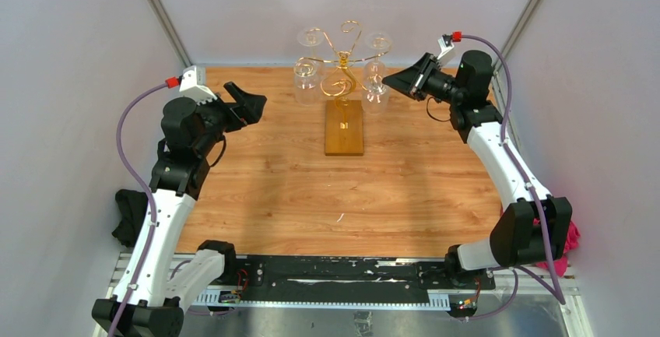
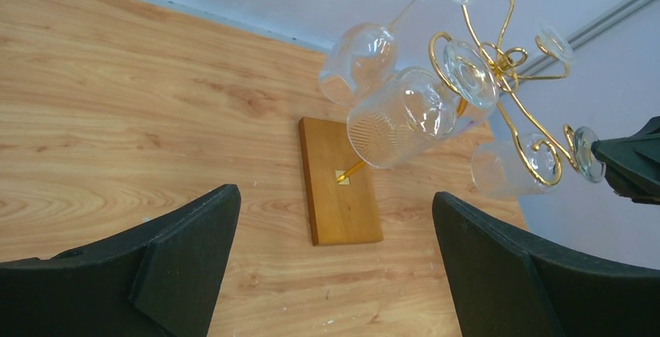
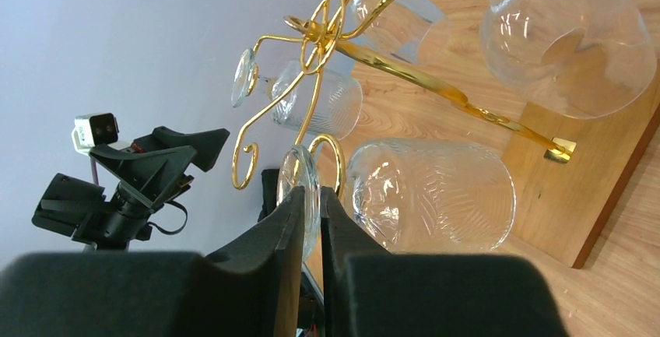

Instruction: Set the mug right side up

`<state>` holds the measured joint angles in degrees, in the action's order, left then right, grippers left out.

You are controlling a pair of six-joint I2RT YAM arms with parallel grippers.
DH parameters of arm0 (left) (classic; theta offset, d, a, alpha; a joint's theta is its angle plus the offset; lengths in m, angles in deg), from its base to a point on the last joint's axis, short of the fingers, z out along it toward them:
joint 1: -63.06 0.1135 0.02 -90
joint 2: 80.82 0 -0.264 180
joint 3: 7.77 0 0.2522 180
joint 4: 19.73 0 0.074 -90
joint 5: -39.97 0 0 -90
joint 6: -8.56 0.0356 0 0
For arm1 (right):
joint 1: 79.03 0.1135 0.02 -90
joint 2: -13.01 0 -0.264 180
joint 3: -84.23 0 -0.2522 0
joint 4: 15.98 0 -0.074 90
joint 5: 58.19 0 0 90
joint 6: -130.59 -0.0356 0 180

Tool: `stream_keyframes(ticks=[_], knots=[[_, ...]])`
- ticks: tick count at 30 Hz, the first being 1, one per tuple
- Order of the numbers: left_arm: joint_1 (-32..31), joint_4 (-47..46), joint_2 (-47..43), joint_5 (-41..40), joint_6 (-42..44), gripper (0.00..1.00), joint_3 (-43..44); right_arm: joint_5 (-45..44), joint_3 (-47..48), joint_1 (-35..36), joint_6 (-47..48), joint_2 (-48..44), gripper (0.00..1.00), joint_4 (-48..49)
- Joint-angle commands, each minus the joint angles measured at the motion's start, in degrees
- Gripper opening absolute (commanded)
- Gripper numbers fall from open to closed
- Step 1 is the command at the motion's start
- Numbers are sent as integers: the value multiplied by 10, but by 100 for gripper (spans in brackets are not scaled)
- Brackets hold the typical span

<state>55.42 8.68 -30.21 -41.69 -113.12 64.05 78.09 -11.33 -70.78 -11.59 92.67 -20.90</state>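
Note:
No mug is in view. Several clear stemmed glasses hang upside down on a gold wire rack (image 1: 342, 61). My right gripper (image 1: 391, 80) is up at the rack's front right. In the right wrist view its fingers (image 3: 313, 197) pinch the round foot (image 3: 300, 170) of a ribbed glass (image 3: 432, 197) from both sides. In the left wrist view the same gripper tip meets that foot (image 2: 580, 152). My left gripper (image 1: 253, 107) hovers left of the rack, open wide (image 2: 335, 220) with nothing between its fingers.
The rack stands on a wooden base (image 1: 345, 127) at the back middle of the wooden table (image 1: 272, 189). A black cloth (image 1: 128, 216) lies off the left edge. A red cloth (image 1: 572, 236) lies off the right edge. Grey walls close in on three sides.

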Motion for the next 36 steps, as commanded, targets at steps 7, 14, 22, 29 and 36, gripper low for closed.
stream_keyframes(ticks=[7,14,22,29,36], knots=[[-2,-9,-7,-2,0,100,-7,2,33,12,-15,3,0,-30],[-1,-9,-7,-2,0,100,-8,-2,18,11,-76,4,0,-24],[-2,-9,-7,-4,1,100,-11,-8,-10,11,-116,-20,0,19],[-1,-14,-6,-1,-1,99,-15,-6,-7,11,-132,-24,0,30],[-2,-13,-5,-2,0,99,-14,8,-5,11,-148,-29,0,47]])
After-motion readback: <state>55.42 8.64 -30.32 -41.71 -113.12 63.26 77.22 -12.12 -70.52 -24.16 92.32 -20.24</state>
